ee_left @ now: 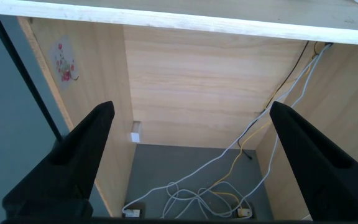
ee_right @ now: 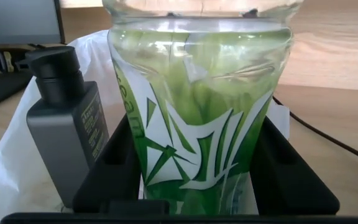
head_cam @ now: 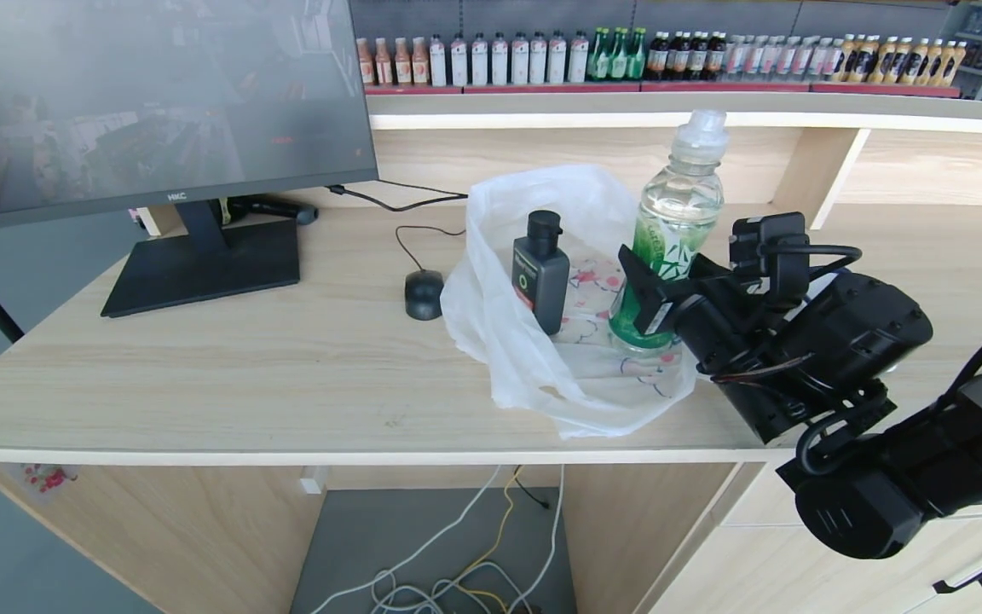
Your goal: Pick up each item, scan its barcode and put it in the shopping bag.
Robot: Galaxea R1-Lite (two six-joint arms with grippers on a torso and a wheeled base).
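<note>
The task looked almost finished to me. The dark grey bottle [head_cam: 540, 273] stood upright inside the white shopping bag [head_cam: 534, 358], which lay open on the wooden counter [head_cam: 201, 375]. Just to its right, the green-labelled drink bottle [head_cam: 674, 230] was also within the bag's mouth, and the right gripper [head_cam: 657, 294] was clenched around its lower part. I could not tell if its base rested on the bag. As I judged it, releasing this bottle and taking the arm away was what remained.

The right wrist view showed the grasp closely, with a black finger [ee_right: 114, 168] pressed on each side of the bottle. The left wrist view showed the left gripper [ee_left: 191, 112] below the counter's near edge, jaws spread wide and holding nothing, above loose cables [ee_left: 197, 193].
</note>
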